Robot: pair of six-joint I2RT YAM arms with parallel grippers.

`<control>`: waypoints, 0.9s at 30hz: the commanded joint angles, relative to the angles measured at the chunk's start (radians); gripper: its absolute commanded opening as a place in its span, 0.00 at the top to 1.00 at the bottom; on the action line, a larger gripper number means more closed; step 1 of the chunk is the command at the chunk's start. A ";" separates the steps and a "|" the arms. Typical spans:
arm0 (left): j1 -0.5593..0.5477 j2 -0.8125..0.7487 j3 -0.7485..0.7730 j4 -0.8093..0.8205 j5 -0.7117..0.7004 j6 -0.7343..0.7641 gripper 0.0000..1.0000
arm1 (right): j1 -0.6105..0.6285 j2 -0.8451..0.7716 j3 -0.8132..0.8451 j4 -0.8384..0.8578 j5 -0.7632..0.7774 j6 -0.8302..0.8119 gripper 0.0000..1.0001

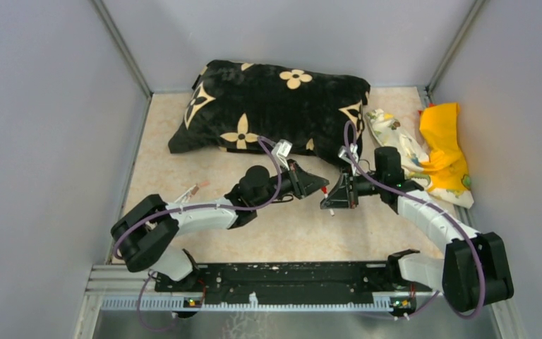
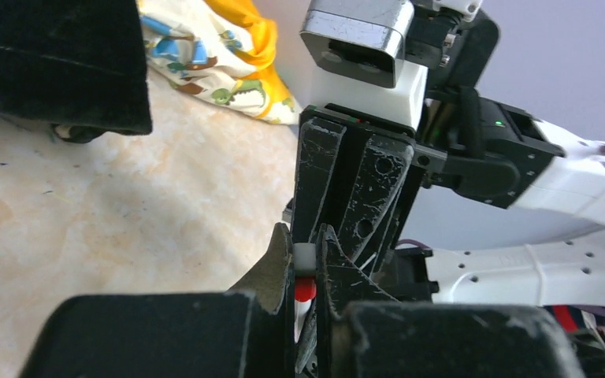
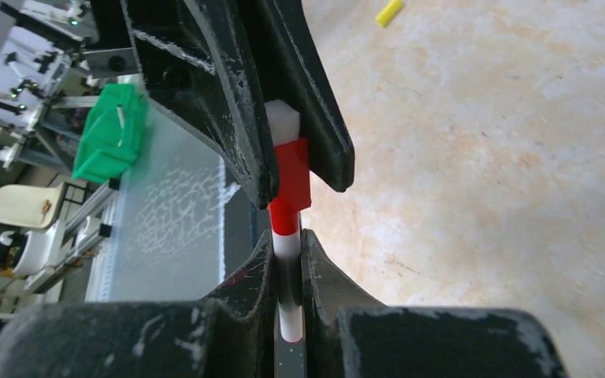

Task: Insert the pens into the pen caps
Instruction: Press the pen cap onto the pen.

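Note:
Both grippers meet tip to tip in mid-table. My right gripper (image 3: 286, 236) (image 1: 333, 200) is shut on a thin white pen (image 3: 287, 276) that has a red front section. That red section runs into a red pen cap (image 3: 293, 169) with a white end. My left gripper (image 2: 305, 246) (image 1: 322, 187) is shut on this cap (image 2: 305, 287). In the right wrist view the left gripper's fingers (image 3: 236, 102) come in from the top. Another pen (image 1: 193, 189) with a pinkish tip lies on the table by the left arm. A yellow cap (image 3: 389, 12) lies loose on the table.
A black cushion (image 1: 275, 106) with cream flowers fills the back of the table. A patterned cloth (image 1: 395, 138) and a yellow cloth (image 1: 444, 141) lie at the back right. Grey walls close in both sides. The beige tabletop (image 1: 282, 233) runs to the arms' base rail.

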 commanded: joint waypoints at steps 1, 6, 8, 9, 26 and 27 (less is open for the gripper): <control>-0.070 0.029 -0.106 -0.139 0.487 -0.059 1.00 | -0.039 -0.041 0.090 0.371 0.023 0.039 1.00; -0.047 -0.009 -0.051 -0.241 0.391 0.011 1.00 | -0.016 -0.020 0.116 0.217 0.017 -0.130 1.00; -0.030 -0.022 -0.026 -0.218 0.341 0.005 1.00 | 0.008 -0.012 0.133 0.137 0.022 -0.219 1.00; -0.021 -0.030 -0.013 -0.208 0.311 0.002 0.97 | 0.020 -0.005 0.134 0.114 0.026 -0.248 1.00; 0.097 -0.536 -0.105 -0.428 -0.282 0.332 0.06 | 0.050 0.079 0.195 -0.107 0.291 -0.472 1.00; 0.097 -0.564 -0.128 -0.455 -0.305 0.346 0.03 | 0.045 0.092 0.199 -0.110 0.328 -0.473 1.00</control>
